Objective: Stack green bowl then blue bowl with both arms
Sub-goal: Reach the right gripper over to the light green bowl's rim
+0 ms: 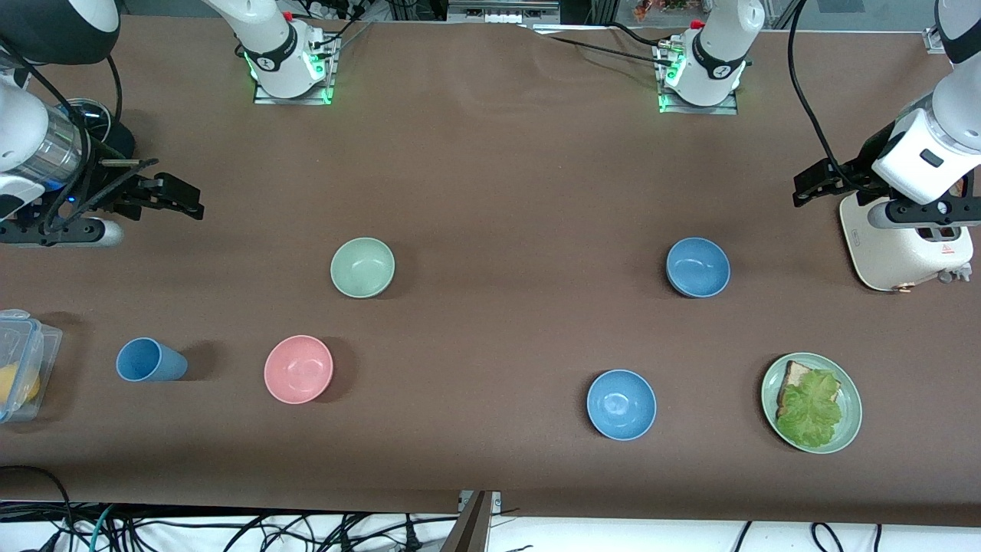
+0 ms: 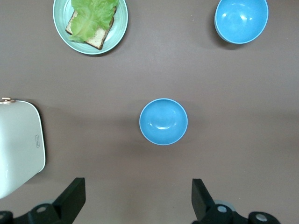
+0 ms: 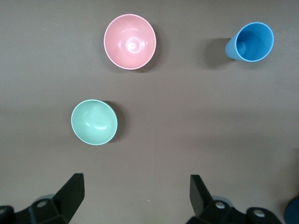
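The pale green bowl [image 1: 362,267] stands upright and empty on the brown table; it also shows in the right wrist view [image 3: 94,122]. The dusky blue bowl [image 1: 697,267] stands upright toward the left arm's end and shows in the left wrist view [image 2: 163,121]. My right gripper [image 1: 178,201] [image 3: 136,183] is open and empty, up over the table at the right arm's end, apart from the green bowl. My left gripper [image 1: 812,185] [image 2: 138,185] is open and empty, up over the table beside a white appliance, apart from the blue bowl.
A brighter sky-blue bowl [image 1: 621,404], a pink bowl [image 1: 298,369] and a blue cup [image 1: 149,360] standing upright are nearer the front camera. A green plate [image 1: 849,429] holds bread and lettuce. A white appliance [image 1: 904,249] and a clear container [image 1: 23,368] stand at the table's ends.
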